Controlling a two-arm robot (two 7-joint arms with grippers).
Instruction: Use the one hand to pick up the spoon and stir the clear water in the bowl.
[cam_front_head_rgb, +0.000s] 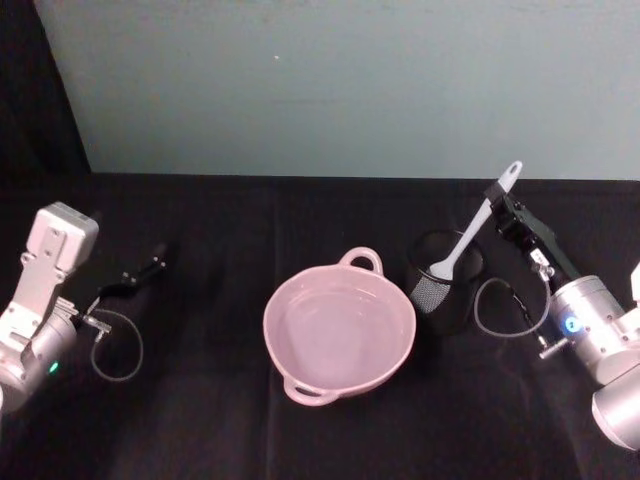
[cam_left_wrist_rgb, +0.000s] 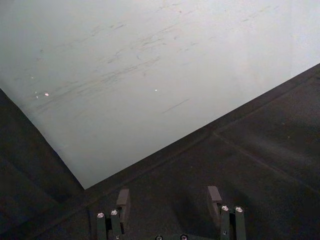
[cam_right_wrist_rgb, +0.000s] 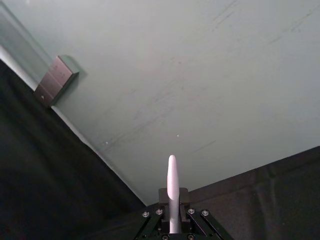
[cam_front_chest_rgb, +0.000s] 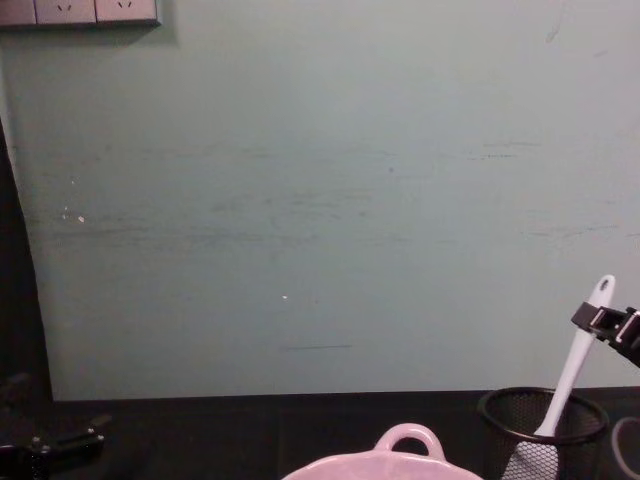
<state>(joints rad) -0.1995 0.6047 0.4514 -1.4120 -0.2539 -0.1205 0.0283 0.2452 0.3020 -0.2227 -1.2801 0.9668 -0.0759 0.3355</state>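
Starting on the left: the left gripper (cam_front_head_rgb: 150, 268) sits low over the black table (cam_front_head_rgb: 200, 420), way off to the left side and well apart from everything else. Its wrist view shows the fingers (cam_left_wrist_rgb: 123, 198) spread wide apart with nothing between them, just tablecloth and the pale green wall (cam_front_head_rgb: 350, 80) behind.

In the middle is the bowl (cam_front_head_rgb: 338, 335), pink-white and glossy, one loop handle pointing toward the wall and one toward the robot. There's clear water in it.

Just to the right of the bowl, near it, stands a black mesh cup (cam_front_head_rgb: 446, 282). The spoon (cam_front_head_rgb: 478, 228) is standing in that cup, blade down inside the mesh, handle leaning up and to the right.

Then the right gripper (cam_front_head_rgb: 497, 196): it's up at the top part of the handle, just below the hole at the end. The fingers (cam_right_wrist_rgb: 159, 214) are pinched closed on the handle from both sides, and in the right wrist view the white handle pokes straight out from between them.
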